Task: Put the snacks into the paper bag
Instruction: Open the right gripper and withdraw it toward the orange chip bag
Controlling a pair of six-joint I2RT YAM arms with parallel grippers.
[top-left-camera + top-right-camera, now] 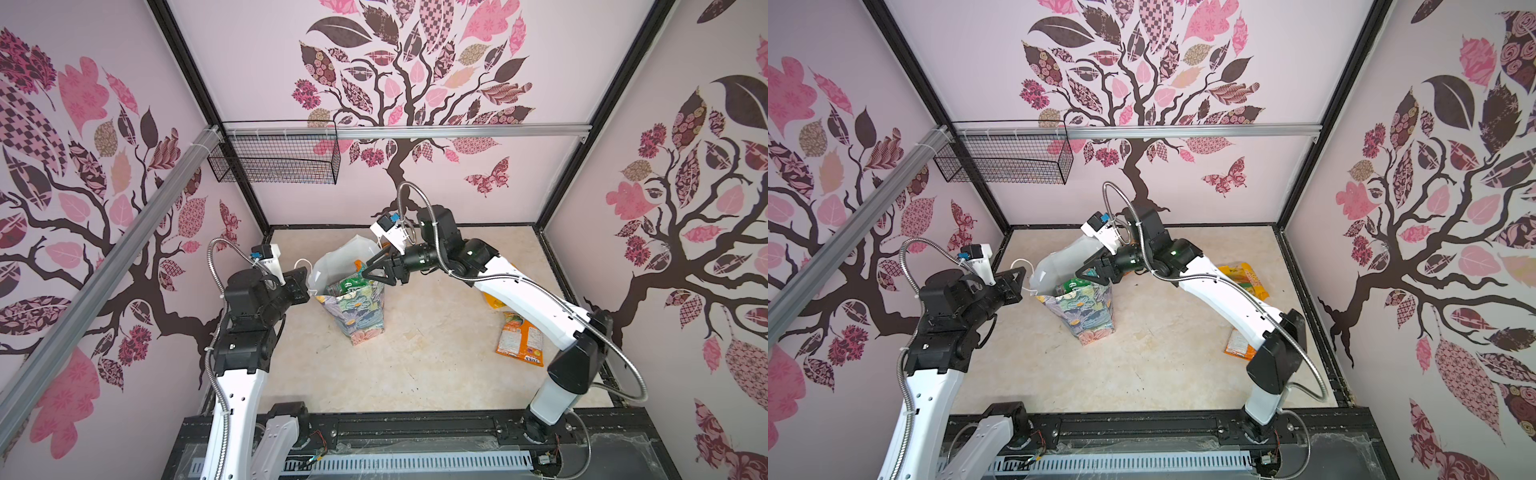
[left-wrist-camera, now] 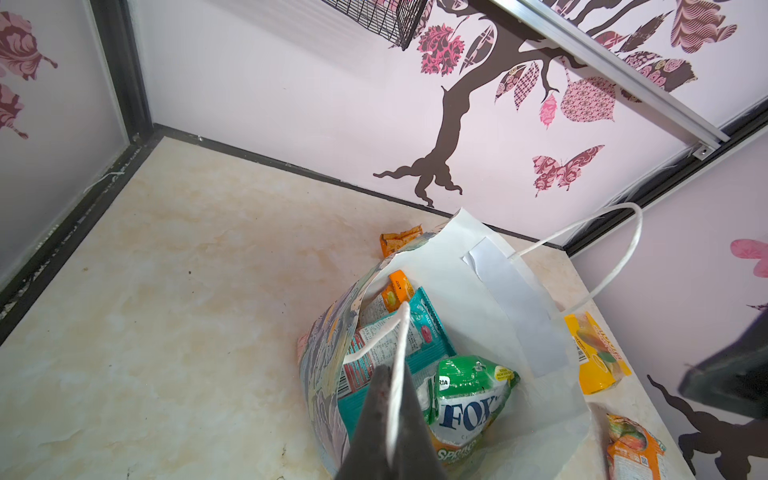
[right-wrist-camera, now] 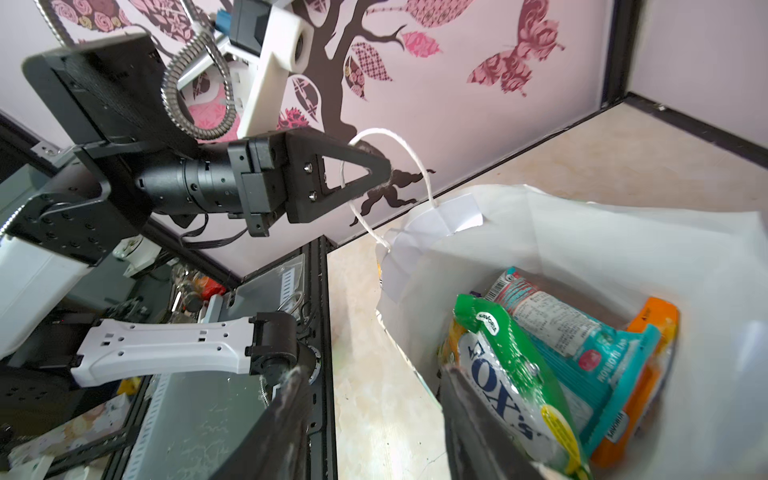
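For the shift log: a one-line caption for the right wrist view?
Bagging: right pincer open over the paper bag, green snack packet inside; left pincer shut on a cord handle.

Pink tree-patterned walls (image 1: 257,62) enclose a beige marbled floor (image 1: 415,353); a wire basket (image 1: 274,160) hangs on a rail (image 1: 457,132).

Bright, even, diffuse light; shadows soft, faint by tall floral paper bag (image 1: 365,320). Top views: wide-angle, straight edges stay nearly straight. Right wrist view: right gripper (image 3: 374,374) fingers (image 3: 286,415) v. close, blurred; bag's white inside evenly exposed, folds visible.
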